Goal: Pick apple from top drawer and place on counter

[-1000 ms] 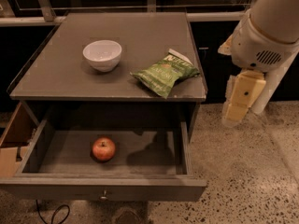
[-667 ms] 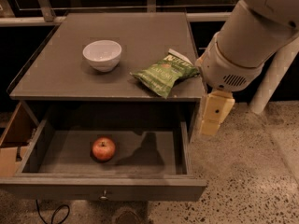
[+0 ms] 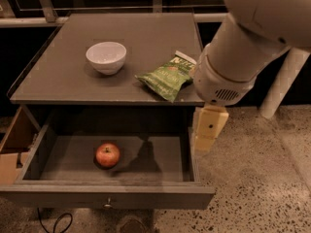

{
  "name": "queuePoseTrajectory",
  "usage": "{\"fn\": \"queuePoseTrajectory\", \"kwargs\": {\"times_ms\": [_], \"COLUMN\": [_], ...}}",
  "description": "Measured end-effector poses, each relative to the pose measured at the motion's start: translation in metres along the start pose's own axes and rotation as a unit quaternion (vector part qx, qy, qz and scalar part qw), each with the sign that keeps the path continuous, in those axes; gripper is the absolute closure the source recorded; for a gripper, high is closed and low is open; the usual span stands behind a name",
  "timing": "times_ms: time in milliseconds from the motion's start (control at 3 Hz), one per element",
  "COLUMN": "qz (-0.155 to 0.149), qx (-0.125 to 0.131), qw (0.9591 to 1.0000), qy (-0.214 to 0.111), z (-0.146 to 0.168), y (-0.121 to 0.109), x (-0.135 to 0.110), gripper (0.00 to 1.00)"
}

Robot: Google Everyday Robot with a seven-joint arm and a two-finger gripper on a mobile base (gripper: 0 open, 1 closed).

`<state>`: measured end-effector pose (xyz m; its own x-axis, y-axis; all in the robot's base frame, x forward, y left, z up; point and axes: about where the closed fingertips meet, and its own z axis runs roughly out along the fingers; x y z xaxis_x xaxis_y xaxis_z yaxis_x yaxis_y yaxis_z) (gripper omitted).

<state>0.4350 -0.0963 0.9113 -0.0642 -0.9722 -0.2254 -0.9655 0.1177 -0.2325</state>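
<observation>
**Desk:** Where is the apple (image 3: 108,155)?

**Photographer:** It lies alone on the floor of the top drawer (image 3: 112,196), near the middle and touching none of the walls. The drawer stands pulled out, with a small metal knob (image 3: 108,204) at the centre of its front panel.

**Desk:** And the pincer (image 3: 203,144)?

**Photographer:** It hangs cream-coloured beneath the arm (image 3: 243,47), whose bulky white housing fills the upper right. It sits just beside the drawer's right wall, below the front right corner of the bench (image 3: 141,38), with the speckled floor (image 3: 252,178) behind it. It is well apart from the apple and grips nothing that I can see. From this angle it reads as a single block, so I cannot tell whether it is apart or together.

**Desk:** What is on the bench?

**Photographer:** A white bowl (image 3: 106,57) stands upright, left of centre. A green snack bag (image 3: 168,75) lies flat near the right front edge, close to the arm's housing. The two are apart from each other.

**Desk:** Anything else worth a line?

**Photographer:** A dark shadow (image 3: 146,157) falls across the drawer floor just right of the apple. A cardboard box (image 3: 12,147) sits at the far left beside the drawer. A black cable (image 3: 53,222) loops on the floor under the front panel. A white post (image 3: 282,86) stands behind the arm at right.
</observation>
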Motion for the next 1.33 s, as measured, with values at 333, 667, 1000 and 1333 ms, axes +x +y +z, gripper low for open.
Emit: {"fn": "queuePoseTrajectory", "kwargs": {"times_ms": [333,667,1000,1333], "qz": [-0.031,-0.032,-0.027,-0.025], "qx": [-0.028,-0.030,-0.018,-0.004], "qw": [0.9987,0.9986,0.9994,0.9996], "qy": [-0.029,-0.030,-0.010,0.009], "z": [0.033,0.035,0.055,0.069], "y": [0.028,0.030,0.028,0.017], "x": [-0.061,-0.064,-0.073,-0.078], "gripper": [0.00,0.00,0.00,0.00]}}
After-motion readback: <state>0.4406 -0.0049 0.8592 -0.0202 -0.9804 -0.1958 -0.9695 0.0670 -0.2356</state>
